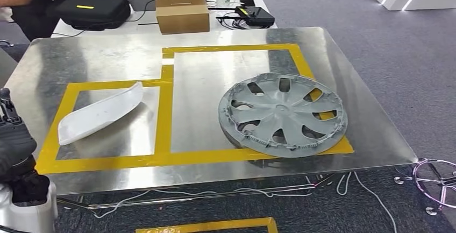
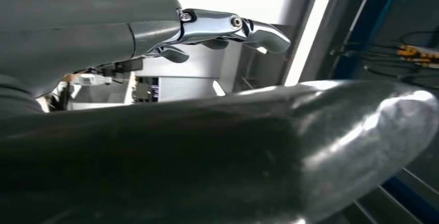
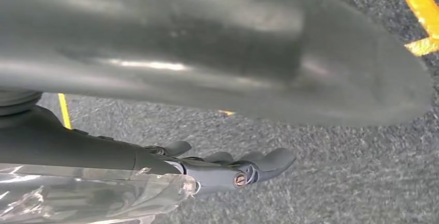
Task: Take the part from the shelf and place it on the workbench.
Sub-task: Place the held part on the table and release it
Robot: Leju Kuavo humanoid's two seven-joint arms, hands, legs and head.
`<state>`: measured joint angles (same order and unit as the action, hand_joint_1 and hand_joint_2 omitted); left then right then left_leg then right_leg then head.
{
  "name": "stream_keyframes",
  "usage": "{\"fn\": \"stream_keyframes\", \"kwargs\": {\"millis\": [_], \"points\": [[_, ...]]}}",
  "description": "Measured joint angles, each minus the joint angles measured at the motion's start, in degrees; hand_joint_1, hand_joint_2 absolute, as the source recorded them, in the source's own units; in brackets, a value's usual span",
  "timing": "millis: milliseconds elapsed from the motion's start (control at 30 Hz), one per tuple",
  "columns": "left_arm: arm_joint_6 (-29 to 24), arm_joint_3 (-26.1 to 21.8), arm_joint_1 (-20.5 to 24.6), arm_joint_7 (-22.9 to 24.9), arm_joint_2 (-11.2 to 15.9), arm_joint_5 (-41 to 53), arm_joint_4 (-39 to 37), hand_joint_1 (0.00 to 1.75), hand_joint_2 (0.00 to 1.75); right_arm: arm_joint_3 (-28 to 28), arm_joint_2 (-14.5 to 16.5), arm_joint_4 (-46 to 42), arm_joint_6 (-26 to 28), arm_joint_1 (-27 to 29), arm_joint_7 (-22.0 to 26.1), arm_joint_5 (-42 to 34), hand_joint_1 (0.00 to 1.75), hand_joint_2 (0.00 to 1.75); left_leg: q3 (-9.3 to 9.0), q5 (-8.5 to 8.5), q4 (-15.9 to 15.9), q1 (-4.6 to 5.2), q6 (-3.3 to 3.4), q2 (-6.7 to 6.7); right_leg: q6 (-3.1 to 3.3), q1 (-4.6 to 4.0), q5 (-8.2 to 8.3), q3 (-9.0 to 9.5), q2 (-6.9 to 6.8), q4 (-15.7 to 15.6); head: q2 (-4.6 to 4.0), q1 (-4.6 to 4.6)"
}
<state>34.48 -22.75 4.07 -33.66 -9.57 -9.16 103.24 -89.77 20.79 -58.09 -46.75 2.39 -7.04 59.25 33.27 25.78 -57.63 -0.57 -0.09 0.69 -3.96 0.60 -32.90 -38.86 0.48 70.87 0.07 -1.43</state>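
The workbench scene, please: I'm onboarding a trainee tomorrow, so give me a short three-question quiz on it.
1. True or false: the grey wheel cover lies wholly inside the larger yellow-taped rectangle on the workbench.
2. Which part lies in the smaller taped rectangle? A) a white curved shell B) a cardboard box C) a water bottle
3. Fill in: in its wrist view, the right hand hangs over grey ____ and holds nothing.

Key: 1 false, its rim crosses the tape at the near right corner. 2 A, the white curved shell. 3 carpet.
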Motion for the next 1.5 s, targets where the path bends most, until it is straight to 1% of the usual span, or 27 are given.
{"fn": "stream_keyframes", "kwargs": {"millis": [33, 67, 100, 167, 233, 367, 400, 467, 533, 567, 633, 667, 733, 800, 867, 933, 1000, 1067, 1100, 1133, 1200, 1267, 1300, 1333, 1400, 1433, 1500], "points": [[-0.02, 0.49, -0.33, -0.15, -0.19, 0.02, 0.73, 0.00, 0.00, 0.00, 0.00, 0.36, 0.07, -0.05, 0.07, 0.02, 0.00, 0.00, 0.03, -0.02, -0.01, 0.07, 0.06, -0.02, -0.02, 0.00, -0.97, -1.04, 0.00, 2.71, 0.00, -0.01], [-0.03, 0.81, -0.63, -0.34, -0.30, 0.04, 1.24, 0.00, 0.00, -0.01, 0.00, 0.68, 0.10, -0.07, 0.11, 0.04, 0.00, 0.00, 0.05, -0.05, -0.02, 0.12, 0.11, -0.03, 0.02, -0.01, -0.95, -1.23, 0.00, 3.59, 0.00, -0.03], [-0.03, 1.08, -0.86, -0.55, -0.36, 0.08, 1.63, 0.00, 0.00, -0.01, 0.00, 0.96, 0.10, -0.08, 0.14, 0.03, 0.00, 0.00, 0.04, -0.09, -0.03, 0.14, 0.11, -0.02, 0.11, -0.01, 0.11, -0.31, 0.00, 2.21, 0.00, -0.02], [0.02, 1.63, -1.16, -0.83, -0.33, 0.34, 2.26, 0.00, 0.00, -0.01, 0.00, 1.33, 0.03, -0.17, 0.16, -0.13, 0.00, 0.00, 0.02, -0.21, -0.05, 0.15, -0.05, 0.01, 0.33, 0.02, 3.38, 3.77, 0.00, -5.25, 0.00, -0.04], [0.03, 2.45, -1.55, -0.89, -0.27, 0.96, 2.81, 0.00, 0.00, 0.01, 0.00, 1.78, -0.05, -0.37, 0.38, -0.20, 0.00, 0.00, 0.16, -0.45, -0.14, 0.33, -0.56, 0.08, 0.70, -0.01, 5.24, 6.77, 0.08, -11.03, 0.00, 0.02], [-0.54, 4.75, -3.28, -1.24, 0.03, 1.91, 3.32, 0.00, 0.00, 0.03, 0.05, 3.01, 1.40, -0.34, 2.22, 3.09, 0.00, 0.00, 0.57, -0.67, -0.09, 0.29, -2.03, 0.10, 2.08, -0.10, 6.31, 6.67, 0.18, -12.18, 0.00, 0.09], [-0.71, 5.28, -3.76, -1.37, 0.18, 2.01, 3.45, 0.00, 0.00, 0.06, 0.08, 3.28, 2.01, -0.34, 2.87, 4.42, 0.00, 0.00, 1.03, 0.43, -1.04, 0.25, -2.32, 0.08, 2.53, 0.00, 6.67, 6.41, 0.12, -12.31, 0.00, 0.18], [-0.91, 6.15, -4.62, -1.52, 0.56, 2.31, 3.63, 0.00, 0.00, 0.25, 0.11, 3.77, 3.17, -0.38, 4.05, 6.87, 0.00, 0.00, 3.13, 4.70, -6.32, 0.18, -2.76, 0.04, 3.11, 0.08, 7.38, 5.60, -0.03, -12.44, 0.00, 0.34], [-1.18, 6.76, -5.43, -1.61, 0.94, 2.80, 3.64, 0.00, 0.00, 0.46, 0.11, 4.18, 4.05, -0.39, 5.01, 8.70, 0.00, 0.00, 5.43, 8.48, -12.68, 0.13, -3.01, 0.03, 3.25, 0.03, 7.95, 4.76, -0.09, -12.43, 0.00, 0.40], [-1.39, 6.99, -5.90, -1.67, 1.15, 3.19, 3.64, 0.00, 0.00, 0.55, 0.11, 4.39, 4.34, -0.38, 5.47, 9.49, 0.00, 0.00, 5.98, 9.37, -14.65, 0.14, -3.06, 0.03, 3.23, 0.01, 8.24, 4.35, -0.10, -12.42, 0.00, 0.40], [-2.00, 7.40, -6.90, -1.86, 1.69, 4.42, 3.61, 0.00, 0.00, 0.65, 0.11, 4.84, 4.68, -0.39, 6.50, 10.93, 0.00, 0.00, 4.75, 8.74, -14.13, 0.14, -3.00, 0.03, 3.08, -0.01, 8.92, 3.46, -0.10, -12.40, 0.00, 0.40], [-2.44, 7.61, -7.46, -2.04, 2.09, 5.32, 3.57, 0.00, 0.00, 0.69, 0.12, 5.13, 4.77, -0.41, 7.15, 11.74, 0.00, 0.00, 2.79, 7.51, -11.51, 0.14, -2.88, 0.03, 2.94, -0.01, 9.35, 2.96, -0.09, -12.39, 0.00, 0.40], [-3.21, 7.95, -8.34, -2.47, 2.87, 6.96, 3.48, 0.00, 0.00, 0.69, 0.13, 5.69, 4.81, -0.48, 8.25, 13.10, 0.00, 0.00, -2.51, 4.99, -3.49, 0.18, -2.51, 0.00, 2.50, -0.13, 10.15, 2.13, -0.04, -12.25, 0.00, 0.43], [-3.91, 8.23, -9.08, -2.79, 3.57, 8.15, 3.29, 0.00, 0.00, 0.68, 0.13, 6.15, 4.81, -0.52, 8.96, 14.19, 0.00, 0.00, -5.27, 3.99, 1.24, 0.31, -1.89, 0.02, 1.90, -0.29, 10.94, 1.65, -0.04, -12.25, 0.01, 0.39], [-5.00, 8.37, -10.18, -2.90, 4.23, 9.58, 2.84, 0.00, 0.00, 0.65, 0.13, 6.62, 4.82, -0.56, 9.50, 15.17, 0.00, 0.00, -5.10, 3.43, 1.66, 0.51, -1.08, 0.03, 1.26, -0.20, 11.83, 1.54, -0.04, -12.64, 0.01, 0.34], [-6.01, 8.33, -11.11, -2.93, 4.91, 10.73, 2.16, 0.00, 0.00, 0.56, 0.13, 7.13, 5.02, -0.58, 9.85, 15.94, 0.00, 0.00, -4.57, 2.50, 1.74, 0.44, -0.28, -0.11, 0.65, -0.02, 11.01, 1.04, -0.05, -12.06, 0.00, 0.30], [-6.39, 8.26, -11.72, -3.01, 5.41, 11.13, 1.52, 0.00, 0.00, 0.49, 0.13, 7.63, 5.32, -0.59, 10.02, 16.38, 0.00, 0.00, -3.62, 1.49, 1.80, 0.28, 0.30, -0.25, 0.18, 0.05, 6.51, -0.72, -0.10, -7.32, 0.00, 0.13], [-6.60, 8.18, -12.30, -3.06, 5.76, 11.43, 0.96, 0.00, 0.00, 0.48, 0.13, 8.04, 5.47, -0.69, 10.17, 16.58, 0.00, 0.00, -2.38, 0.52, 1.77, 0.30, 0.45, -0.31, -0.11, 0.06, 1.54, -2.69, -0.11, 0.31, 0.00, 0.03], [-6.79, 8.12, -12.52, -3.05, 5.91, 11.73, 0.68, 0.00, 0.00, 0.48, 0.13, 8.20, 5.49, -0.77, 10.27, 16.69, 0.00, 0.00, -1.75, 0.03, 1.74, 0.30, 0.40, -0.34, -0.17, 0.06, 0.52, -2.86, -0.11, 2.86, 0.00, 0.03], [-7.03, 8.01, -12.73, -3.05, 6.03, 12.15, 0.41, 0.00, 0.00, 0.48, 0.13, 8.35, 5.49, -0.86, 10.42, 16.82, 0.00, 0.00, -1.16, -0.44, 1.72, 0.30, 0.31, -0.35, -0.18, 0.06, 0.67, -2.05, -0.12, 3.46, 0.00, 0.03], [-7.44, 7.58, -13.19, -3.04, 6.26, 12.97, -0.12, 0.00, 0.00, 0.48, 0.13, 8.64, 5.61, -1.06, 10.78, 17.13, 0.00, 0.00, -0.19, -1.25, 1.65, 0.25, -0.04, -0.34, -0.10, 0.09, 3.07, 2.67, -0.12, -1.48, 0.00, 0.02], [-7.51, 6.60, -13.74, -3.09, 6.45, 13.50, -0.66, 0.00, 0.00, 0.49, 0.14, 9.03, 5.75, -1.39, 11.04, 17.46, 0.00, 0.00, 0.46, -1.97, 1.52, 0.37, -0.65, -0.33, 0.15, 0.05, 4.07, 8.78, 0.03, -9.75, 0.00, 0.04], [-7.43, 5.96, -13.95, -3.14, 6.50, 13.76, -0.92, 0.00, 0.00, 0.50, 0.14, 9.26, 5.75, -1.50, 11.06, 17.65, 0.00, 0.00, 0.61, -2.32, 1.46, 0.44, -0.99, -0.33, 0.40, -0.01, 3.96, 10.39, 0.13, -12.35, 0.00, 0.05], [-7.28, 5.27, -14.16, -3.18, 6.52, 13.99, -1.21, 0.00, 0.00, 0.50, 0.15, 9.51, 5.66, -1.55, 11.01, 17.86, 0.00, 0.00, 0.71, -2.70, 1.44, 0.49, -1.34, -0.33, 0.76, -0.11, 3.71, 11.09, 0.24, -13.71, 0.01, 0.07], [-6.87, 3.98, -14.66, -3.24, 6.52, 14.46, -1.96, 0.00, 0.00, 0.50, 0.16, 9.95, 5.21, -1.46, 10.79, 18.29, 0.00, 0.00, 0.87, -3.22, 1.52, 0.39, -2.03, -0.27, 1.83, -0.18, 4.27, 10.29, 0.16, -13.79, 0.02, 0.07], [-6.68, 3.33, -15.00, -3.25, 6.51, 14.66, -2.37, 0.00, 0.00, 0.49, 0.16, 10.12, 4.96, -1.46, 10.70, 18.46, 0.00, 0.00, 1.22, -2.57, 1.12, 0.32, -2.37, -0.23, 2.44, -0.17, 4.71, 9.89, 0.04, -13.80, 0.02, 0.14], [-6.24, 1.85, -15.53, -3.30, 6.51, 15.16, -3.22, 0.00, 0.00, 0.48, 0.17, 10.41, 4.62, -1.42, 10.65, 18.69, 0.00, 0.00, 2.79, 1.46, -2.45, 0.22, -2.88, -0.20, 3.39, -0.08, 5.87, 8.76, -0.26, -13.91, 0.02, 0.44]]}}
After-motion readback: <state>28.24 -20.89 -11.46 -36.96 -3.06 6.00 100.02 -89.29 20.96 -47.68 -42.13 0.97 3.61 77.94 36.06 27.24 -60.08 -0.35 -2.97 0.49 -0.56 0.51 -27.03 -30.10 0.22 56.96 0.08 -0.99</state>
